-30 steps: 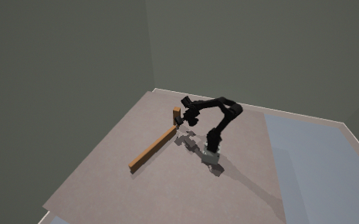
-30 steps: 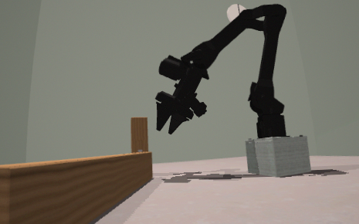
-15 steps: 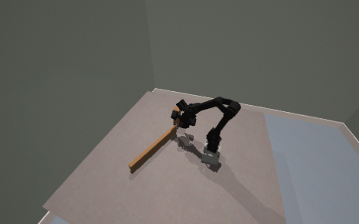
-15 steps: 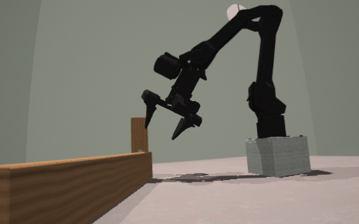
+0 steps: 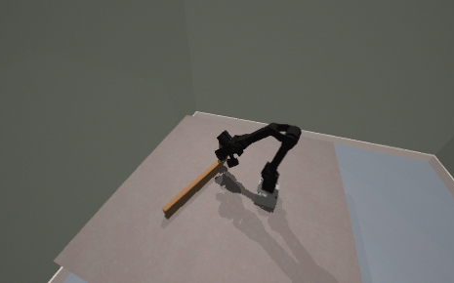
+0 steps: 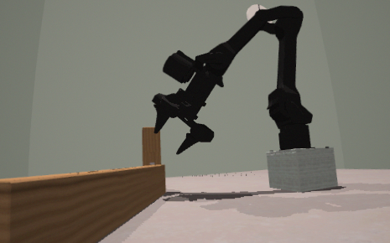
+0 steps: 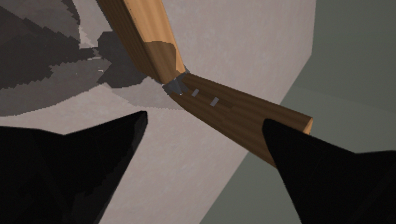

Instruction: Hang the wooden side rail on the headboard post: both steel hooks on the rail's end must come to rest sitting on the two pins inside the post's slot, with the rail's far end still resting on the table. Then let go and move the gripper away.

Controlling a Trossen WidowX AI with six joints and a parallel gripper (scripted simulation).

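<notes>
The wooden side rail [image 5: 192,187] [image 6: 75,197] [image 7: 145,30] lies on the table, and its near end meets the upright headboard post [image 6: 151,144] [image 7: 240,110]. In the wrist view the steel hooks [image 7: 175,85] show at the joint between rail and post, with two small grey marks further along the post. I cannot tell whether the hooks rest on the pins. My gripper [image 5: 228,157] [image 6: 169,141] [image 7: 205,120] is open and empty. It hangs above and beside the post's top and touches neither the post nor the rail. In the top view the gripper mostly hides the post.
The arm's grey base block [image 5: 268,197] [image 6: 302,169] stands to the right of the post. A blue-grey area [image 5: 405,220] covers the table's right part. Walls rise behind the table's far edges.
</notes>
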